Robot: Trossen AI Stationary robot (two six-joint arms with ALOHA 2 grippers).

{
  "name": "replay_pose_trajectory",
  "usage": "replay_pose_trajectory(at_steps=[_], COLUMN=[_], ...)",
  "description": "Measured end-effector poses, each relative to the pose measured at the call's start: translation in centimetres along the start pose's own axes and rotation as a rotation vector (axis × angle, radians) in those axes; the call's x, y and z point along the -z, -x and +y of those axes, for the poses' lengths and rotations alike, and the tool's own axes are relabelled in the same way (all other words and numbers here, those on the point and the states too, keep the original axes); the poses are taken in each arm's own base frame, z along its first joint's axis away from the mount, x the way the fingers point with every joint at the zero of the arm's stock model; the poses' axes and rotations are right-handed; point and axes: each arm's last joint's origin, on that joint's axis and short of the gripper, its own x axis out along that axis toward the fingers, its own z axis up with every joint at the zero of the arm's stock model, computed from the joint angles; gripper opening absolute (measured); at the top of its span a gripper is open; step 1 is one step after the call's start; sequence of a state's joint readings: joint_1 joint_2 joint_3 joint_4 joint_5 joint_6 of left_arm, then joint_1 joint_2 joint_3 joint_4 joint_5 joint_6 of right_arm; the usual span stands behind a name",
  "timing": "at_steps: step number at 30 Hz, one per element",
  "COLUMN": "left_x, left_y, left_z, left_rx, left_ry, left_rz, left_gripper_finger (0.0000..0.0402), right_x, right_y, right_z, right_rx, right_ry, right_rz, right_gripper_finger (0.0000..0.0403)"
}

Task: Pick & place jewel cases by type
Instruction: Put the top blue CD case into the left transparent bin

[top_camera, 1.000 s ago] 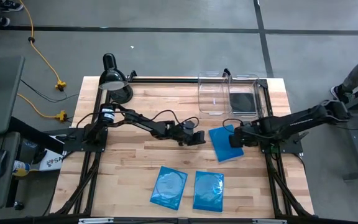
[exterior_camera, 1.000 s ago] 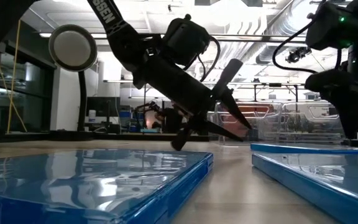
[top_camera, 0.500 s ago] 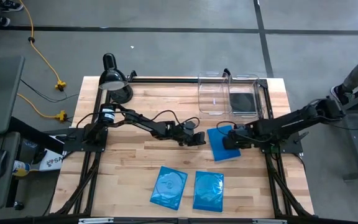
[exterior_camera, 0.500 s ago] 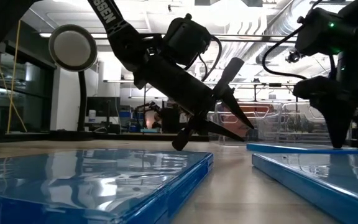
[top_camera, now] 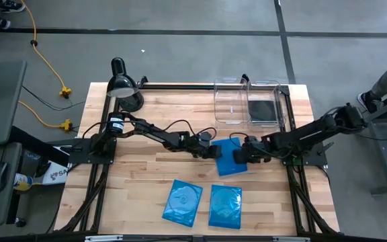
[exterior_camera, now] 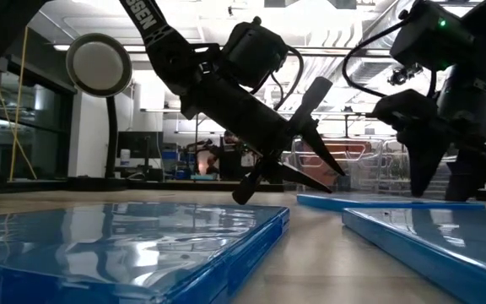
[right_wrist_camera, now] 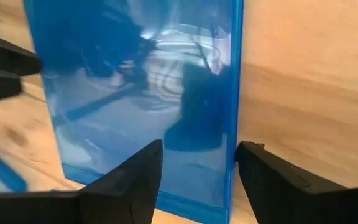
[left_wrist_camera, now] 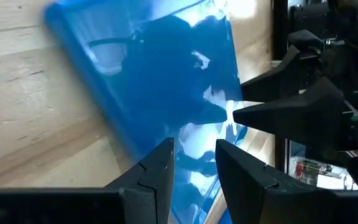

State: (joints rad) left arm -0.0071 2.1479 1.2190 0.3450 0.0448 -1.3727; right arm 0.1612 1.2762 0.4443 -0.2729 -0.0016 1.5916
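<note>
A bright blue case [top_camera: 228, 161] lies flat mid-table between both grippers, also seen in the right wrist view [right_wrist_camera: 135, 93] and the left wrist view [left_wrist_camera: 154, 81]. My right gripper [top_camera: 239, 156] [right_wrist_camera: 199, 146] is open at its right part. My left gripper [top_camera: 213, 150] [left_wrist_camera: 194, 143] is open at the case's left edge. Two more blue cases [top_camera: 182, 202] [top_camera: 225, 206] lie flat near the near edge. A black case [top_camera: 262, 109] lies in the right clear bin [top_camera: 279, 101]. My right gripper comes slanting down from the table's right, open. One finger [right_wrist_camera: 129, 180] stands over the case's face, the other [right_wrist_camera: 272, 180] just outside its long edge [right_wrist_camera: 236, 112]. The case lies flat on the table. My left gripper: I cannot tell whether it touches the case.
A second clear bin [top_camera: 220, 104] stands left of the first at the far edge. A black desk lamp [top_camera: 123, 86] stands at the far left corner. Bare wood lies left of the left gripper and right of the near cases.
My right gripper has moved toward the table's left, and the blue case has slid flat along the table with it, up to my left gripper.
</note>
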Motion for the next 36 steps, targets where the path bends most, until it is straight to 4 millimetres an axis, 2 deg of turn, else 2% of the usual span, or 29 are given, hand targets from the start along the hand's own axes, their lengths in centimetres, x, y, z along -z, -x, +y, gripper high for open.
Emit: replay_pose_trajectory(at_steps=[5, 10, 14, 20, 24, 29, 36], left_x=[0.0, 0.1, -0.6, -1.7, -1.7, -1.5, -1.8], left_y=[0.0, 0.0, 0.7, 3.0, 3.7, 3.7, 5.3], left_z=[0.1, 0.1, -0.3, -0.6, -0.4, -0.7, -2.5], left_rx=[-0.004, -0.005, -0.013, -0.161, -0.236, -0.217, -0.156], left_ry=[-0.007, -0.033, -0.066, -0.091, -0.070, -0.061, -0.137], left_rz=[0.004, 0.018, 0.007, -0.016, -0.011, -0.008, -0.031], left_gripper_finger=[0.0117, 0.0117, 0.0117, 0.0117, 0.0117, 0.0117, 0.0117], right_x=[-0.1, -0.2, -0.1, -0.2, -0.2, -0.2, -0.2], right_y=[0.0, 0.0, 0.0, 0.0, 0.0, 0.0, 0.0], right_z=[0.6, 0.4, 0.2, 0.1, 0.1, 0.1, 0.0], right_rx=[-0.069, -0.038, -0.013, -0.009, -0.007, -0.004, -0.002], right_ry=[0.019, 0.019, 0.020, 0.020, 0.020, 0.020, 0.024], right_rz=[-0.048, -0.047, -0.042, -0.052, -0.060, -0.064, -0.074], right_gripper_finger=[0.0199, 0.0199, 0.0199, 0.0199, 0.0199, 0.0199, 0.0199])
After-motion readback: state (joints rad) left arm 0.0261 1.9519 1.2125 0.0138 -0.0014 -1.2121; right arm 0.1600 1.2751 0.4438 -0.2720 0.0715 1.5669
